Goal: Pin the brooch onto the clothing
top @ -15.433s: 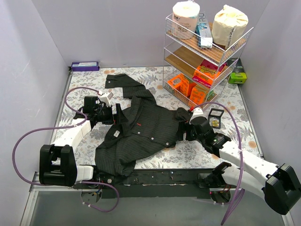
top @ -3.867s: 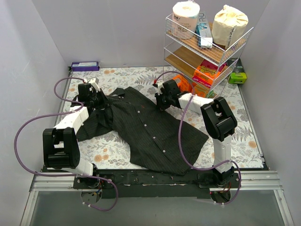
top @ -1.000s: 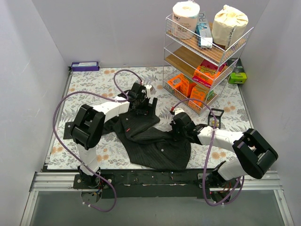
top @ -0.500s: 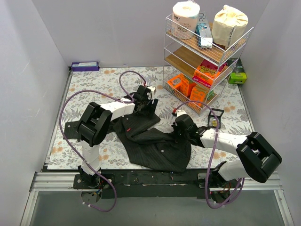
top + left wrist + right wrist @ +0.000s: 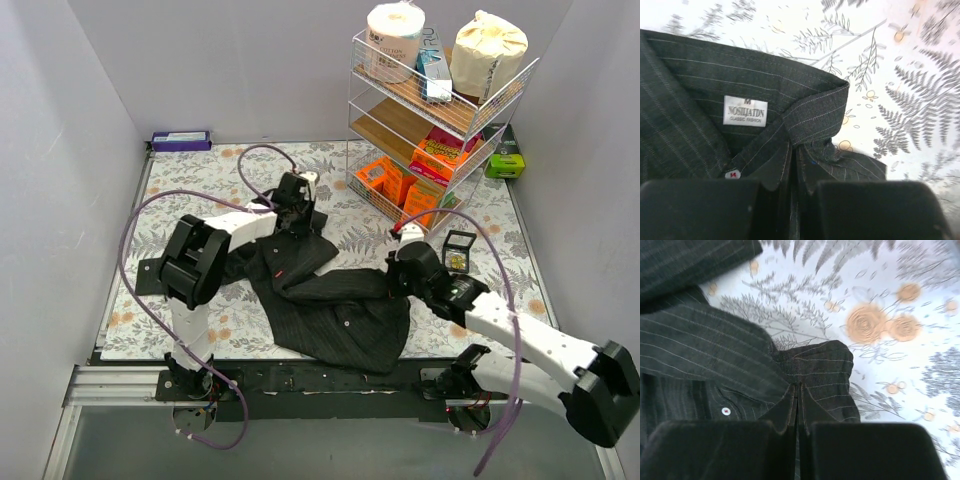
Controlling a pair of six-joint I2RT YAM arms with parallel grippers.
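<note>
On mat (image 5: 190,185), left gripper (image 5: 795,172) pinching shirt (image 5: 340,312) collar (image 5: 816,114), right gripper (image 5: 798,415) another edge.

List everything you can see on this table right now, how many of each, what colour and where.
shirt: one, black pinstriped, crumpled mid-table
brooch: one, golden, in the case; shape too small to tell
case: one, black, open, right of the shirt
wire rack: one, three tiers, far right
paper rolls: two, white and cream, top tier
orange boxes: several, lower tiers
purple box: one, far left by the wall
green item: one, right of the rack
mat: one, floral, under everything
left gripper: shut on the shirt's collar
right gripper: shut on a fold of shirt
</note>
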